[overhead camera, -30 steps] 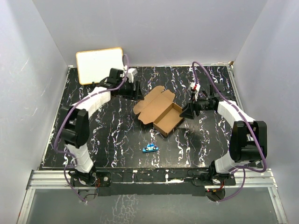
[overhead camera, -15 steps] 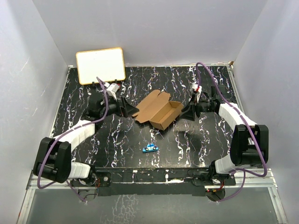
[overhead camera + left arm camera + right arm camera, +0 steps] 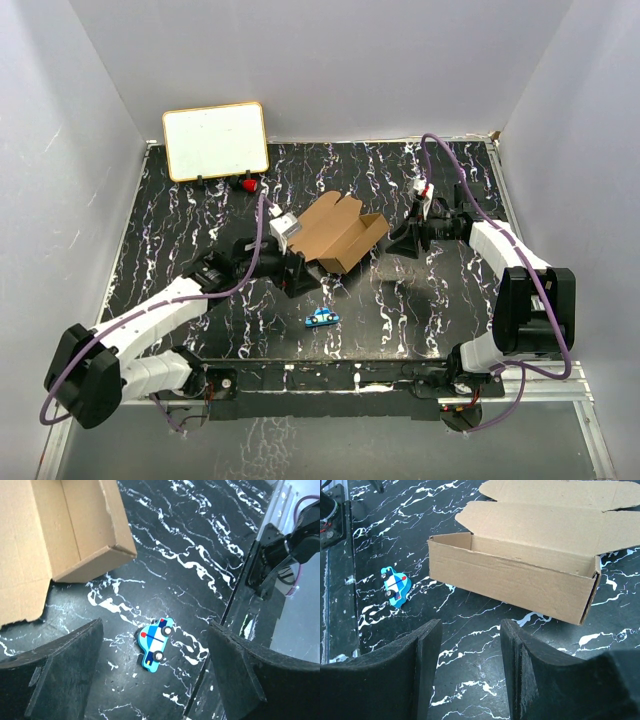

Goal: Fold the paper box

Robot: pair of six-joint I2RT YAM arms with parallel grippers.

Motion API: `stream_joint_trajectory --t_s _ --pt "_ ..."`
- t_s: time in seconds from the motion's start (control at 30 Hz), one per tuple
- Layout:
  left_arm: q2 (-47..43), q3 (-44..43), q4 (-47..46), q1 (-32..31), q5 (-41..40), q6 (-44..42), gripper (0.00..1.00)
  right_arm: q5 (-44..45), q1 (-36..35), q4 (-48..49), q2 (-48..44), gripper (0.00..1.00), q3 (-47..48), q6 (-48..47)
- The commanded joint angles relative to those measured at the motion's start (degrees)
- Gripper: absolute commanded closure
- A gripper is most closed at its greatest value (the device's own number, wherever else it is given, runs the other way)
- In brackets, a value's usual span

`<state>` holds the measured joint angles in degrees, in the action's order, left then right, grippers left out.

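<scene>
The paper box (image 3: 340,235) lies mid-table as a brown carton, its lid flap laid back toward the far left and its inside showing. My left gripper (image 3: 300,277) hovers just off the box's near left end, open and empty. In the left wrist view its fingers (image 3: 55,675) frame the blue toy car on the table, with the paper box (image 3: 65,530) at the upper left. My right gripper (image 3: 401,243) sits a short way off the box's right end, open with nothing between its fingers (image 3: 527,675). The right wrist view shows the paper box (image 3: 520,570) just ahead, untouched.
A small blue toy car (image 3: 321,317) lies on the table in front of the box, also visible as the toy car (image 3: 155,639) and the toy car (image 3: 395,587). A white board with a tan frame (image 3: 215,140) leans at the back left, a small red object (image 3: 243,184) beside it.
My left arm has swung from the back left beside the white board to the box's near left end, jaws spreading wider. The box has turned and shifted slightly. The right gripper barely moved.
</scene>
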<state>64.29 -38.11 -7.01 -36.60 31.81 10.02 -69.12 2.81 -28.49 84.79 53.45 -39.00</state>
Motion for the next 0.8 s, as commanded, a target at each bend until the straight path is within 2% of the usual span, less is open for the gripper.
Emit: stream_joint_trajectory --t_s 0.0,0.13,0.27,0.5,0.6,0.77 --pt "-0.53 0.37 4.49 -0.14 -0.86 -1.93 0.19 -3.55 0.52 2.64 -1.12 0.46 -0.1 -2.15" --pt "1.28 1.09 3.34 -0.78 5.13 -2.17 0.21 -3.22 0.47 2.94 -1.17 0.46 -0.1 -1.63" --pt "2.43 2.78 1.83 -5.27 7.23 -7.61 0.2 -2.28 0.52 3.09 -1.08 0.46 -0.1 -1.26" --pt "3.3 8.8 -4.98 -11.82 4.38 -16.05 0.15 -2.19 0.5 3.17 -1.04 0.47 -0.01 -1.09" --pt "6.2 10.36 -8.55 -13.25 1.92 -16.56 0.15 -2.25 0.51 3.04 -0.95 0.47 0.08 -1.07" --pt "11.94 9.54 -9.18 -15.28 -2.41 -21.01 0.15 -2.4 0.53 2.99 -0.89 0.47 0.07 -0.94"
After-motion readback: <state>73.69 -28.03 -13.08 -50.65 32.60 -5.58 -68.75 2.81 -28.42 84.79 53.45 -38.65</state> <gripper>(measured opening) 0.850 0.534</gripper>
